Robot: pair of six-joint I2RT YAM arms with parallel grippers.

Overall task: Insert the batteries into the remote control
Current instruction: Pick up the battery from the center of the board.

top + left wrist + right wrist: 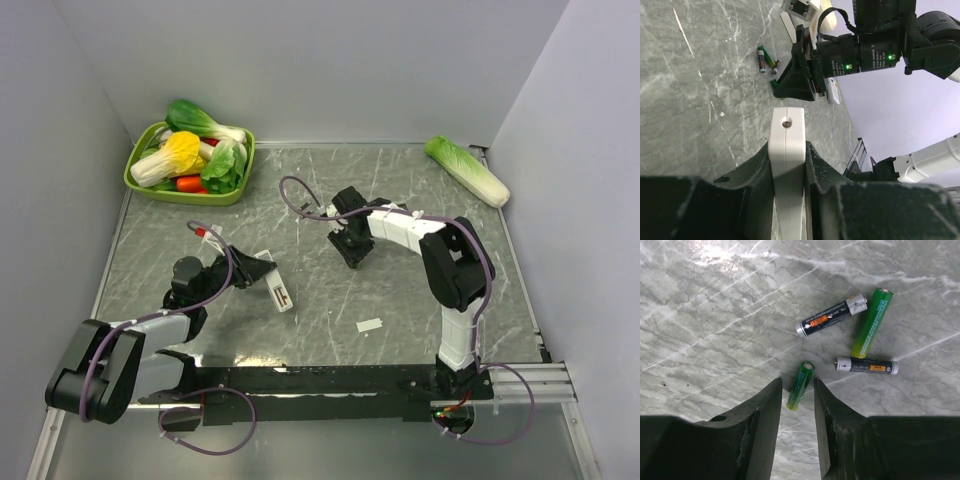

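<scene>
The left gripper (788, 167) is clamped on the remote control (786, 135); the right gripper (797, 384) has jaws apart astride a green battery (801, 386) on the table (700, 315). A second green battery (871, 322) lies beside two dark cells (831, 316).

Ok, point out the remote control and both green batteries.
remote control (786, 150): left wrist view, middle of its face.
nearer green battery (800, 385): right wrist view, mid-body.
farther green battery (871, 322): right wrist view, mid-body.
</scene>
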